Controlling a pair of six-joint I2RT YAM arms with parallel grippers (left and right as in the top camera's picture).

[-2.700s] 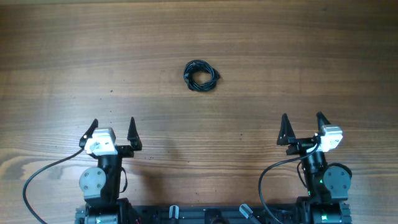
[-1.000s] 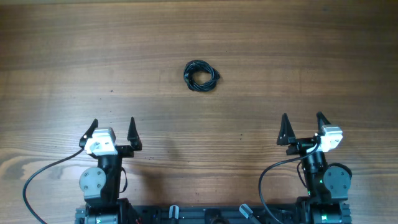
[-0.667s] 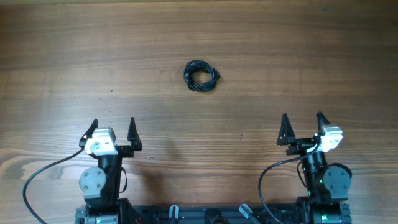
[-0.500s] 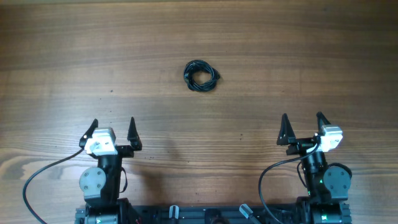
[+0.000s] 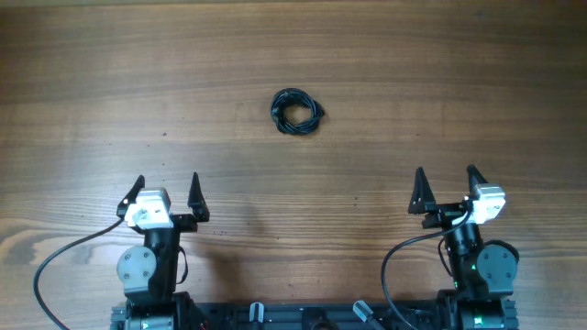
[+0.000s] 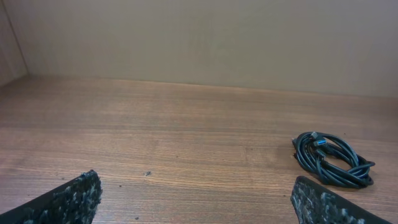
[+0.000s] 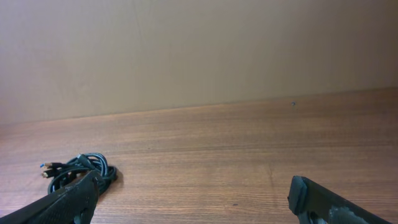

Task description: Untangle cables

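The cables (image 5: 296, 111) lie as one small black coiled bundle on the wooden table, in the middle toward the far side. In the left wrist view the cables (image 6: 331, 160) sit ahead to the right; in the right wrist view the cables (image 7: 78, 172) sit ahead to the left, partly behind a fingertip. My left gripper (image 5: 166, 192) is open near the front left, well short of the bundle, nothing between its fingers. At the front right my right gripper (image 5: 447, 186) also stands open and holds nothing.
The wooden table (image 5: 440, 82) stretches all round the bundle. A plain wall (image 6: 205, 37) rises behind its far edge. Thick black arm wires (image 5: 64, 257) loop beside the arm bases at the front edge.
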